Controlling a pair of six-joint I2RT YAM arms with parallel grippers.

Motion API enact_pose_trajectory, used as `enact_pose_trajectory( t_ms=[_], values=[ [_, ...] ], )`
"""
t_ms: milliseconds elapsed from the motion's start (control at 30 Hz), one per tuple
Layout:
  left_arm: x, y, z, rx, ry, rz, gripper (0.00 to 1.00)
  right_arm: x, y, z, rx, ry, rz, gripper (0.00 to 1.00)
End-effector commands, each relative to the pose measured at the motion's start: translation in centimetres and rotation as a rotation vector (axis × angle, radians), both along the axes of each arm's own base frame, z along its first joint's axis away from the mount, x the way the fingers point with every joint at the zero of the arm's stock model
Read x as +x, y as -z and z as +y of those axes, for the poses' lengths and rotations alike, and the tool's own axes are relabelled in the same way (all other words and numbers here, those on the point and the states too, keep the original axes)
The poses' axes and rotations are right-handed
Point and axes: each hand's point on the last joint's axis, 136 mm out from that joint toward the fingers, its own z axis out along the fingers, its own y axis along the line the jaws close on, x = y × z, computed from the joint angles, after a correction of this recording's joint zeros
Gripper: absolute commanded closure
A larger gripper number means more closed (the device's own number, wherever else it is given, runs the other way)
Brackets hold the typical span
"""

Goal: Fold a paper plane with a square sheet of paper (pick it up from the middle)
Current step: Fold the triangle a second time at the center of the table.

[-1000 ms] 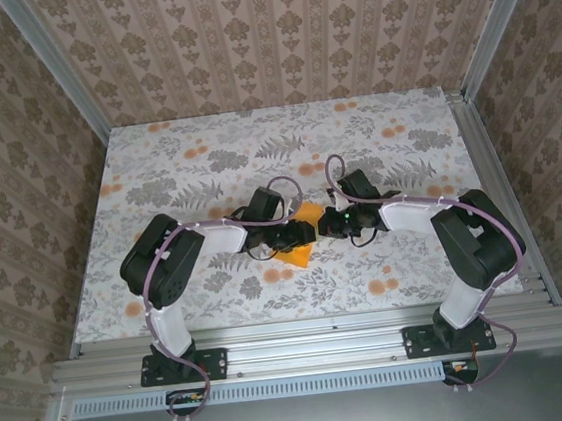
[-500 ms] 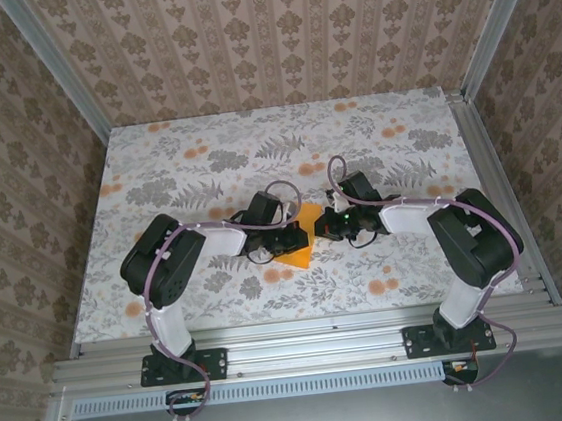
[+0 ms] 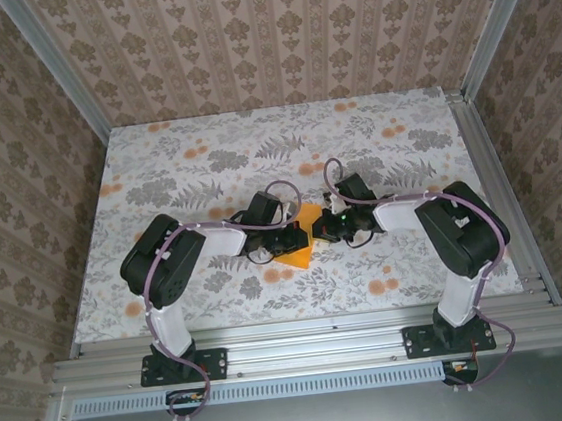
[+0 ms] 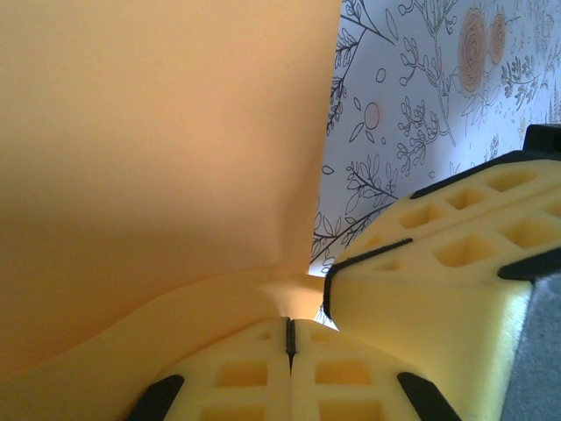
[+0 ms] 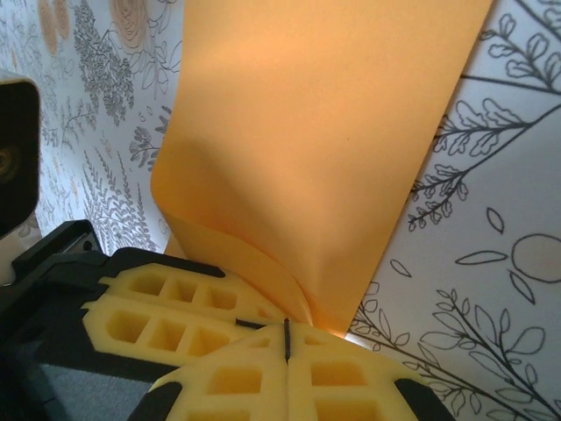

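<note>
1. Item: the square sheet of paper (image 3: pixel 298 258), thin, plain bright orange, unmarked. It is placed near the middle of the floral table cover (image 3: pixel 206 168), between the two arms.
2. Relation to the left gripper (image 4: pixel 289 333): the sheet is drawn down into the seam between the yellow foam pads (image 4: pixel 237 377). The pads are pressed flat together, so the jaws are clenched on the paper.
3. Relation to the right gripper (image 5: pixel 287 335): a curled edge of the sheet is caught at the pad seam in the same way, and these jaws are also clamped on the paper.
4. The two grippers are set tip to tip, just beside each other, over the sheet's middle. A pad of each is seen in the other's wrist view.
5. Appearance: the paper is bowed into a soft roll at each pinch, and no sharp crease is seen there. The surface beyond is smooth and evenly coloured.
6. From above, one orange portion is seen on the far side of the grippers and a larger pointed portion on the near side. The middle is hidden, so the full outline cannot be told.
</note>
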Motion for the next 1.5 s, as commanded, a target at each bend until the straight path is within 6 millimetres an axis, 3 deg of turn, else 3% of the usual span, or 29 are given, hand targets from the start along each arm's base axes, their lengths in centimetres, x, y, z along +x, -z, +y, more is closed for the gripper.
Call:
enact_pose_trajectory(
  t_ms=[0,367,767,1067,1467],
  values=[
    [-1.3,2.3,1.2,0.073,0.017,0.047,1.0,0.3,0.2,0.7,0.012,-0.013,0.01,0.95],
    [-1.0,1.5,0.8,0.057,0.026,0.031,1.0,-0.4,2.4,-0.3,-0.154,-0.065,0.018,0.95],
    [-1.1,-0.2,0.5,0.032,0.038,0.0,1.0,-2.1,6.6,-1.6,-0.295,-0.102,0.094,0.95],
    [-2.1,-1.8,0.5,0.029,0.048,-0.038,0.99,-2.1,7.0,-1.7,-0.321,-0.103,0.093,0.95],
    [-4.2,-0.7,1.1,0.05,0.064,-0.017,0.99,-2.3,7.0,-2.1,-0.354,-0.112,0.088,0.95]
  ],
)
